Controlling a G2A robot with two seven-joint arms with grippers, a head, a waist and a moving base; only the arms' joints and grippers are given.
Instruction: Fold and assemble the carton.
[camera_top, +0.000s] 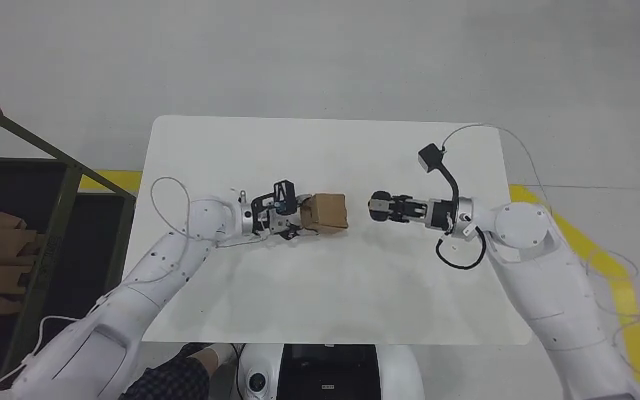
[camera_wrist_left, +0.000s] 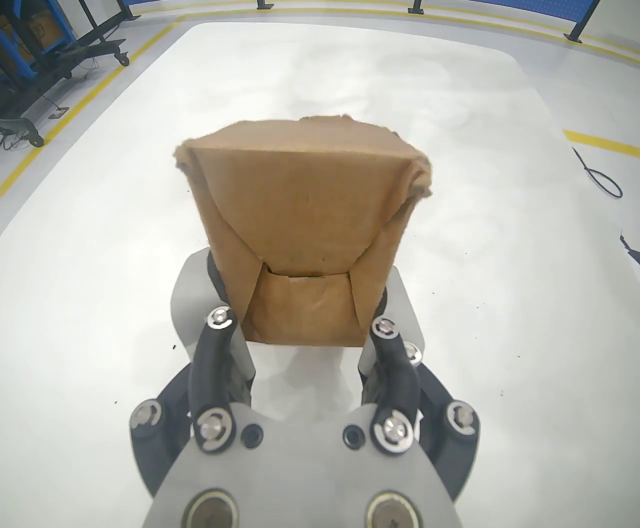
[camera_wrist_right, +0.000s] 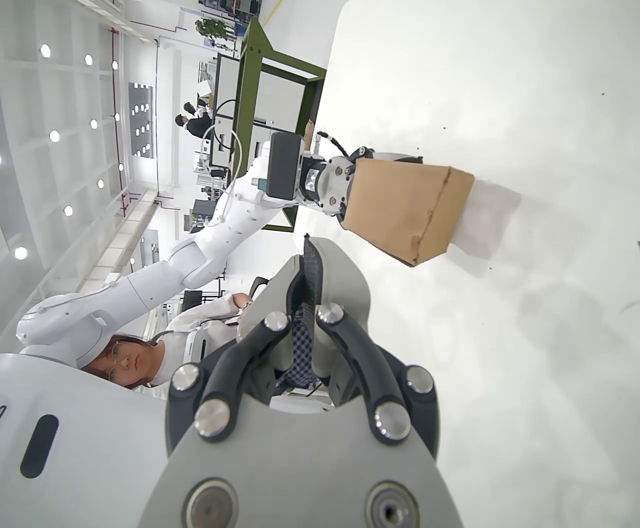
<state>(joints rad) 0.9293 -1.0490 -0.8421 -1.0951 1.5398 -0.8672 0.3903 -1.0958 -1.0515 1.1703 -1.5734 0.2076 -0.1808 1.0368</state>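
The brown carton (camera_top: 325, 211) is folded into a small box near the middle of the white table (camera_top: 400, 290). My left gripper (camera_top: 297, 215) is around its left end. In the left wrist view the fingers (camera_wrist_left: 220, 300) flank the carton (camera_wrist_left: 305, 220), whose near end has its flaps tucked in. My right gripper (camera_top: 376, 207) sits a short way right of the carton, shut and holding nothing. The right wrist view has its closed tips (camera_wrist_right: 307, 250) pointing toward the carton (camera_wrist_right: 407, 210), which looks slightly raised over its shadow, with the left gripper (camera_wrist_right: 340, 185) behind it.
A small black module (camera_top: 431, 157) on a cable stands above the right wrist. A dark cart with stacked cardboard (camera_top: 20, 250) stands off the table's left edge. A thin black cable (camera_wrist_left: 600, 175) lies near one table edge. Bare tabletop lies in front of and behind the carton.
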